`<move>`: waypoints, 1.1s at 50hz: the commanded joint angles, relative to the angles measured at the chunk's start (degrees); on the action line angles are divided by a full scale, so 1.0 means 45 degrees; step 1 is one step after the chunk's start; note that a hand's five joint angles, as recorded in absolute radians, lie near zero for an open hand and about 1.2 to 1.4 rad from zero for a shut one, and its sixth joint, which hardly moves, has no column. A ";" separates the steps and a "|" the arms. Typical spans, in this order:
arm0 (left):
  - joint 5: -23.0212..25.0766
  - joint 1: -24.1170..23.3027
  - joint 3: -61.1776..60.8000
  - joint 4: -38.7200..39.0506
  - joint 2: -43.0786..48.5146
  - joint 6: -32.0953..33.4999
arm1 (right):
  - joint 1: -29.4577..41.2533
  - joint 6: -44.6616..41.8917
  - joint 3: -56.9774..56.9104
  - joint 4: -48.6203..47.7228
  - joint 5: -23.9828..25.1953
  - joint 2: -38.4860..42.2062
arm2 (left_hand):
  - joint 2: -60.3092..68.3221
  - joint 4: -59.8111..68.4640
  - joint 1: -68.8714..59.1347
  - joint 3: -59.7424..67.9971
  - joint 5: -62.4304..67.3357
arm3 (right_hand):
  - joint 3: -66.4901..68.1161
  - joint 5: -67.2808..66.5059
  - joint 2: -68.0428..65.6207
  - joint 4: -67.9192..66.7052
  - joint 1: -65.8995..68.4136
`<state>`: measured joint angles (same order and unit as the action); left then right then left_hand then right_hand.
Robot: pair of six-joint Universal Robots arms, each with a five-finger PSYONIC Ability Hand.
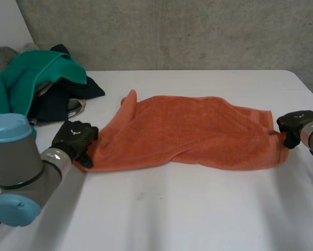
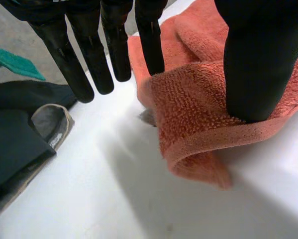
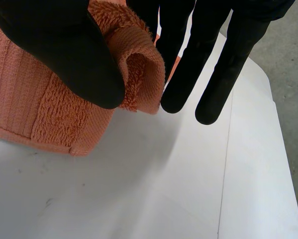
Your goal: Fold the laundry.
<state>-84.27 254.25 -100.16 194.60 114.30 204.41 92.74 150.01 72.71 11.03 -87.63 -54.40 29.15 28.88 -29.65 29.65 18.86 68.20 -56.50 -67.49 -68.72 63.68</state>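
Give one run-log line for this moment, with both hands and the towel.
left hand: open at towel's left corner | right hand: pinches right corner | towel: lying wrinkled on table

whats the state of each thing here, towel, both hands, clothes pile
orange towel, spread wrinkled across the table, held at one end
left hand, open at one end corner of the towel
right hand, pinching the opposite end corner
clothes pile, heaped, unfolded

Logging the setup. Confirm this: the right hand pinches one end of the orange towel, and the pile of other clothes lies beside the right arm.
No: the pile of other clothes lies beside the left arm, as the head view shows. The right hand does pinch an end of the orange towel.
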 commanded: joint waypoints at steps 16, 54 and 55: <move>0.0856 0.1408 -0.0906 -0.0138 -0.0866 0.0043 | -0.0179 -0.0190 -0.0026 -0.0341 -0.0039 0.0039 | 0.0540 0.0599 -0.0427 0.0428 0.0605 | 0.2623 -0.3000 -0.2779 -0.2506 0.3627; 0.3063 0.2230 -0.0419 0.0214 0.0596 0.2505 | -0.0179 -0.0190 0.0013 -0.0302 -0.0136 -0.0019 | 0.9828 0.9887 -0.9715 0.9716 0.9893 | 0.2623 -0.3000 -0.2779 -0.2506 0.3627; 0.3082 0.2191 -0.0380 0.0233 0.0577 0.2485 | -0.0159 -0.0190 0.0033 -0.0283 -0.0137 -0.0039 | 1.1286 1.1345 -1.1173 1.1174 1.1351 | 0.2623 -0.3000 -0.2779 -0.2506 0.3627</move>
<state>-70.38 264.41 -103.46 195.71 116.16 216.30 91.78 149.15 72.67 9.46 -87.94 -54.11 49.43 49.43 -51.82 49.26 39.12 68.20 -56.49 -67.49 -68.72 63.68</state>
